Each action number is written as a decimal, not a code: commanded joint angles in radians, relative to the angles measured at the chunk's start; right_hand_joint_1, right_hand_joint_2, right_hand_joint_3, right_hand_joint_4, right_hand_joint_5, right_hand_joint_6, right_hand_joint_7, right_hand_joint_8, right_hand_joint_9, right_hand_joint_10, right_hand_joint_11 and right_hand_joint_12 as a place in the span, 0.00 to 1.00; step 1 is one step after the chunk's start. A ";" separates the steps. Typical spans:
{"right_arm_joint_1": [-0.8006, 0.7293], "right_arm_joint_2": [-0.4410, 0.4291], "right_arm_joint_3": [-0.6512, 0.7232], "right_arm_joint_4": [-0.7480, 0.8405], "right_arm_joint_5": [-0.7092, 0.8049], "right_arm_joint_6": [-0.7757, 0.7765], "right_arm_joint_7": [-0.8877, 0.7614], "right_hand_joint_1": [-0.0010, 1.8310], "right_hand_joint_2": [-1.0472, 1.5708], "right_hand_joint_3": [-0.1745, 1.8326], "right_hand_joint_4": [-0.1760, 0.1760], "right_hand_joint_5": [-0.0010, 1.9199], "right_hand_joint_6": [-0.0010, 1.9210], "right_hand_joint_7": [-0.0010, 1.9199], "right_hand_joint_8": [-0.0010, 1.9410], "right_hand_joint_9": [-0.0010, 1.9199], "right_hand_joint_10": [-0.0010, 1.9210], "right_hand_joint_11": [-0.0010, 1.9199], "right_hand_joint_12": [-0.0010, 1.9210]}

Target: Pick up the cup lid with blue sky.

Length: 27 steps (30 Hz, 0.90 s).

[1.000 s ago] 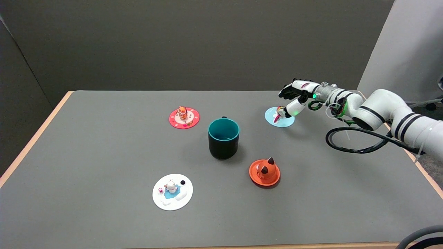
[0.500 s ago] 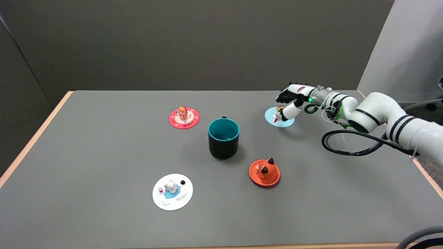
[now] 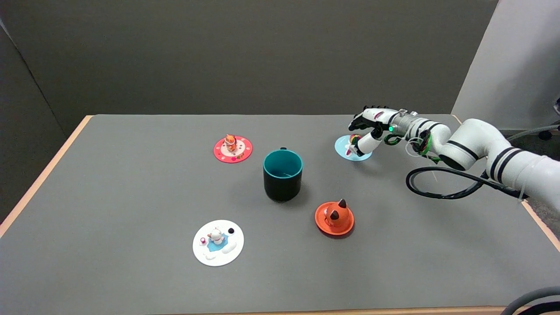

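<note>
Lying around one mug (image 3: 282, 174) are four cup lids (image 3: 344, 148).

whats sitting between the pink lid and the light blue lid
In the head view, the dark mug with a teal inside stands roughly between the pink lid and the light blue lid, slightly nearer the camera.

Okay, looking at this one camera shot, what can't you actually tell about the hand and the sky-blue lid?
Head view only:
- Whether the right hand grips the sky-blue lid: its thumb covers the figure on the lid.
- The right half of the lid: hidden behind the hand.
- The figure's details: too small.
</note>
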 commanded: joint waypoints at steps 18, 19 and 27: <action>0.002 -0.017 -0.029 0.094 -0.035 -0.096 -0.062 0.49 0.72 0.42 0.31 0.26 0.16 0.13 0.30 0.17 0.28 0.22 0.10; 0.003 -0.017 -0.028 0.094 -0.035 -0.096 -0.062 0.49 0.73 0.42 0.32 0.26 0.18 0.11 0.32 0.16 0.30 0.22 0.11; 0.000 -0.026 -0.026 0.094 -0.035 -0.096 -0.062 0.46 0.73 0.49 0.38 0.23 0.26 0.04 0.37 0.12 0.38 0.23 0.10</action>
